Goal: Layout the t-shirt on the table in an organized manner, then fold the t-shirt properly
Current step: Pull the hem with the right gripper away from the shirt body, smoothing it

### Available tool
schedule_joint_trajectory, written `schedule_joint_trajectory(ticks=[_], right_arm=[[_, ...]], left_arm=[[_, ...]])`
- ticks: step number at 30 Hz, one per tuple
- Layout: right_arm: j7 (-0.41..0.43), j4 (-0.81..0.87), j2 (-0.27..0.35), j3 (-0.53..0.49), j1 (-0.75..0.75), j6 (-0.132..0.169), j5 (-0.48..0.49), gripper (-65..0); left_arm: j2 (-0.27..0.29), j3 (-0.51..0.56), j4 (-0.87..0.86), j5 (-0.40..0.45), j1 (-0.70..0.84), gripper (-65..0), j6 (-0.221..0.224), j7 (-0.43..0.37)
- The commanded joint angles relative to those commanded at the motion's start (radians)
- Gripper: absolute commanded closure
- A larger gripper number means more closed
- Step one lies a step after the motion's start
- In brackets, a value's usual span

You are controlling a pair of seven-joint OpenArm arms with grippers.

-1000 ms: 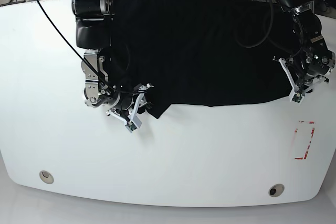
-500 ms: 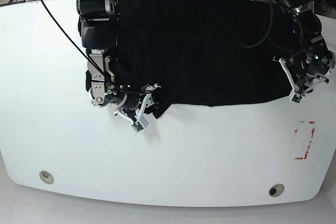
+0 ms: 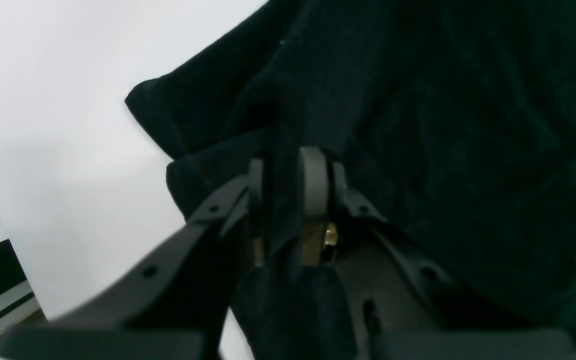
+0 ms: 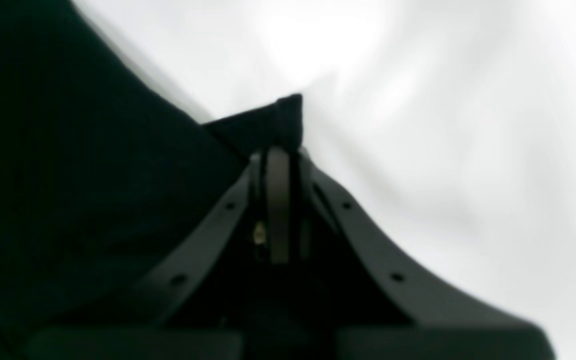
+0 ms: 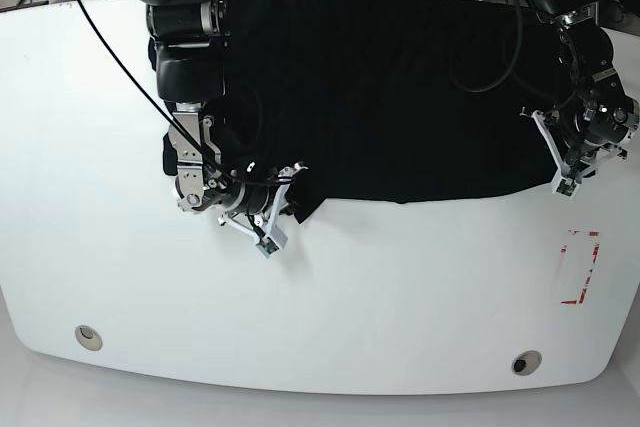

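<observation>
My right gripper (image 5: 283,209) is holding its pinched corner of the t-shirt (image 5: 380,87) slightly nearer the middle than a second ago. My left gripper (image 5: 560,162) is clamping the opposite edge; wrist views are showing fabric between both jaws. The shirt is lying spread across the table (image 5: 400,297), black and rumpled.

1. My right gripper (image 5: 283,199) is low at the near hem, its jaws closed on a pinch of the t-shirt (image 5: 390,87).
2. My left gripper (image 5: 556,159) is at the opposite hem corner, its jaws likewise clamped on fabric.
3. Both forearms reach in from the far side.
</observation>
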Motion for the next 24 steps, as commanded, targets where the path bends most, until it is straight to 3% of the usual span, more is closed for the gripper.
schedule_joint_trajectory(ticks=[13, 19, 24], right_arm=[[-0.117, 0.161, 0.049, 0.0, 0.143, 0.0, 0.0, 0.0], [-0.11, 0.172, 0.069, 0.0, 0.196, 0.0, -0.002, 0.0], [-0.054, 0.163, 0.075, -0.002, 0.226, 0.0, -0.003, -0.2]], left_arm=[[0.0, 0.006, -0.002, 0.0, 0.0, -8.3, 0.0, 0.0], [0.0, 0.023, -0.002, 0.0, -0.002, -8.3, 0.0, 0.0], [0.0, 0.029, -0.002, 0.0, -0.002, -8.3, 0.0, 0.0]])
